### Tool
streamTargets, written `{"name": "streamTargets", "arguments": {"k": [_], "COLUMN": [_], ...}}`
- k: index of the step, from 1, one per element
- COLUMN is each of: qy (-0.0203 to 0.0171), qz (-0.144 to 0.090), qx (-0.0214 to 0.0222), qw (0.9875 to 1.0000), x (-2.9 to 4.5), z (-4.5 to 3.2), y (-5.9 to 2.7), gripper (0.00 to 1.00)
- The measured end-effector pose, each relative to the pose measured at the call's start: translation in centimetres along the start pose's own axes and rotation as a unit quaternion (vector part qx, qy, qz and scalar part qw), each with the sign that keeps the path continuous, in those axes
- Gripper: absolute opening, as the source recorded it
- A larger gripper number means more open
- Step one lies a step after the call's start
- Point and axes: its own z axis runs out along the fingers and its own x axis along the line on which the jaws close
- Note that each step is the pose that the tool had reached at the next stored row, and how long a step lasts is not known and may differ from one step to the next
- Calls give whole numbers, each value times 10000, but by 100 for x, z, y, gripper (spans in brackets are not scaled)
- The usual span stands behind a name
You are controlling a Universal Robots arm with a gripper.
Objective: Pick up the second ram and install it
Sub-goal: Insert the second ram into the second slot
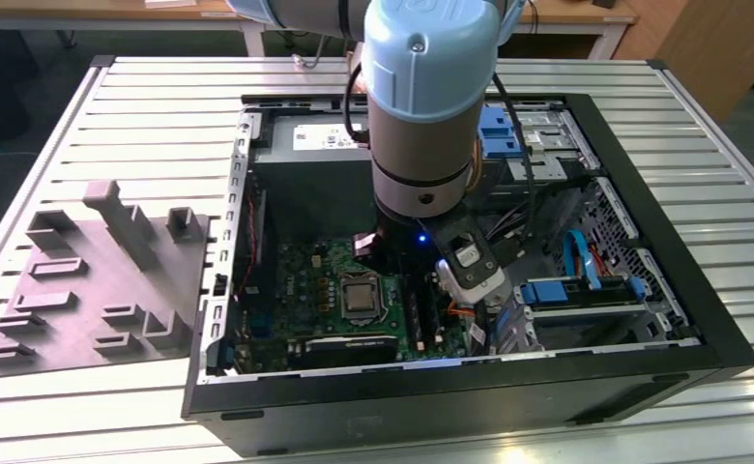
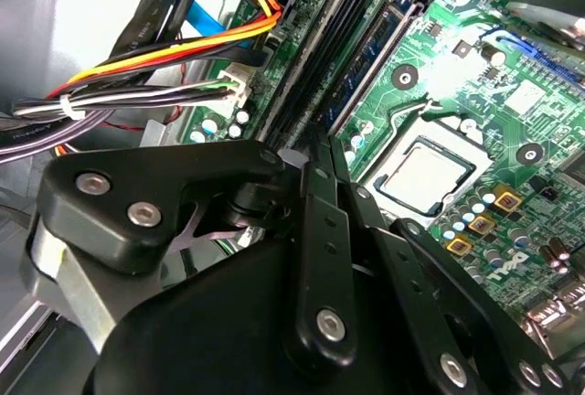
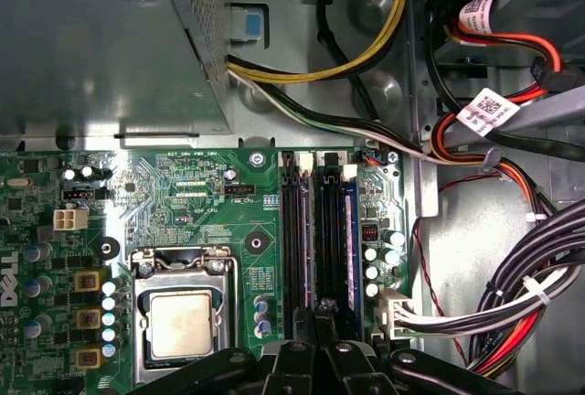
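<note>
Inside the open computer case (image 1: 635, 174) on the slatted desk (image 1: 132, 126), the arm is reaching down over the green motherboard (image 3: 183, 185), with the gripper (image 3: 315, 317) sitting right above the row of long black memory slots (image 3: 294, 230) beside the processor socket (image 3: 183, 317). In the first wrist view a dark blue stick, which looks to be the second ram (image 3: 350, 240), is standing on edge in the slot nearest the bundle of coloured cables (image 3: 512, 322). The gripper's fingertips are meeting close together at the near end of the slots, touching or nearly touching the stick's top edge; whether they are clamping it or only pressing on it I cannot tell. The grey parts tray (image 1: 94, 280) near the desk's edge is carrying no stick. Judging by this, the pick-up is done and the seating is underway or almost finished; whether the latches are closed is not visible.
</note>
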Motion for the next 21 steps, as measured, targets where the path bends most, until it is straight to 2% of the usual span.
{"name": "streamTargets", "arguments": {"k": [12, 21], "qy": [0, 0], "qz": [0, 0], "qx": [-1, 0], "qw": [10000, 10000], "x": [-2, 2], "z": [-21, 9], "y": [2, -1], "gripper": [11, 11]}}
